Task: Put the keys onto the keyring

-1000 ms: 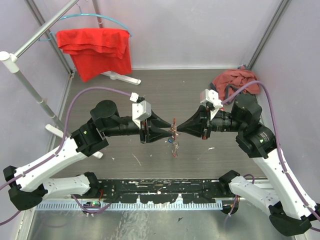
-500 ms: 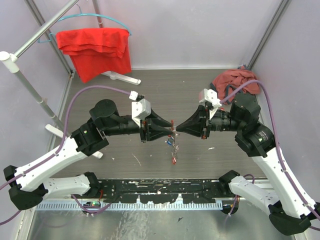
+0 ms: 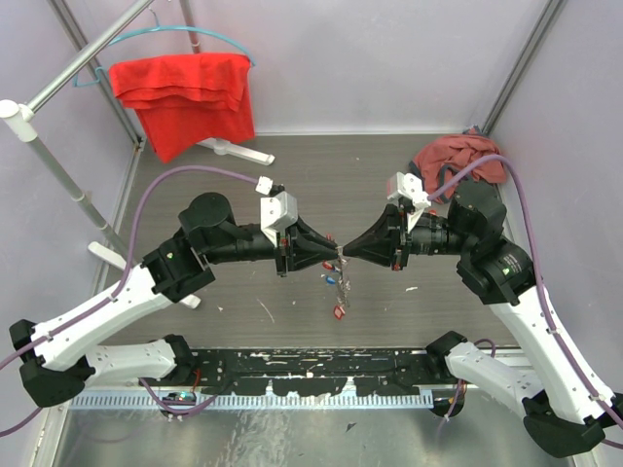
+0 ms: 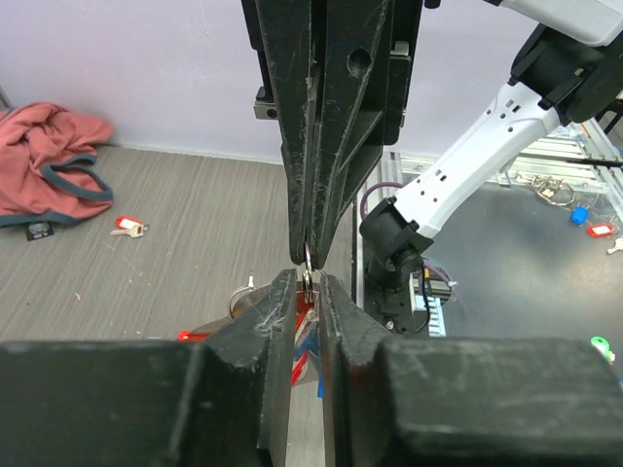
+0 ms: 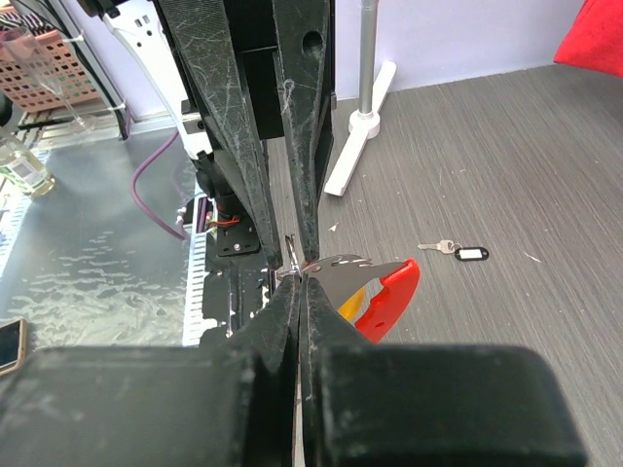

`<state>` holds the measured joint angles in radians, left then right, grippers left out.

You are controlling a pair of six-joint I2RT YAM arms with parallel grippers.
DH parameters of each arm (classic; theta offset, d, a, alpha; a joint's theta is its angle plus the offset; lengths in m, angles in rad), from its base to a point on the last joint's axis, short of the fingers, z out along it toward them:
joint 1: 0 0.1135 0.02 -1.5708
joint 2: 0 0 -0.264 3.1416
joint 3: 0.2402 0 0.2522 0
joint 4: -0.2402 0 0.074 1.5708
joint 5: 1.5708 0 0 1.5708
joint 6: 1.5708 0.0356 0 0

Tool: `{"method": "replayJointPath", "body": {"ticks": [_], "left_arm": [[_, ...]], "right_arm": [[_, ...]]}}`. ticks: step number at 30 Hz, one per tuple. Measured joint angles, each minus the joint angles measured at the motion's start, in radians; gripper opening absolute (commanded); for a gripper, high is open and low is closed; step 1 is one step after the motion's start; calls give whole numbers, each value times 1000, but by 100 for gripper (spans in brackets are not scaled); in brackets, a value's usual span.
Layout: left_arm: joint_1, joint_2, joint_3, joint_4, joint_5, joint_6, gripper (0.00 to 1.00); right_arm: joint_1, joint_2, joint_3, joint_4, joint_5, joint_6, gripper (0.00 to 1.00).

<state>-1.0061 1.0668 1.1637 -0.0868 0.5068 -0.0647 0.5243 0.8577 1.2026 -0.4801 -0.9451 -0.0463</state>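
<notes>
Partway there, I reckon. Right fingers (image 5: pixel 277 326) pinch the keyring (image 4: pixel 307 282) midair. Left fingers (image 4: pixel 268 321) sit nearly closed around it, can't tell if they're gripping. Some keys (image 3: pixel 334 279) dangle just below the keyring, but a red key (image 4: pixel 128 226) lies on the table (image 4: pixel 175 214), well apart from it.

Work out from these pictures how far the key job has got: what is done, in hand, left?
Done: some keys seem to hang from the ring. In hand: the right pincer grips the ring; the left pincer straddles it. Left: a red key lies on the table.
</notes>
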Motion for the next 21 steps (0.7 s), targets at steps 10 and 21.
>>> {"method": "replayJointPath", "body": {"ticks": [10,21], "left_arm": [[-1,3,2,1,-7,-16,0],[-1,-12,2,-2,-16,-32,0]], "right_arm": [[0,0,0,1,-2,3,7],[0,-34,0,-39,21,-14,42]]}}
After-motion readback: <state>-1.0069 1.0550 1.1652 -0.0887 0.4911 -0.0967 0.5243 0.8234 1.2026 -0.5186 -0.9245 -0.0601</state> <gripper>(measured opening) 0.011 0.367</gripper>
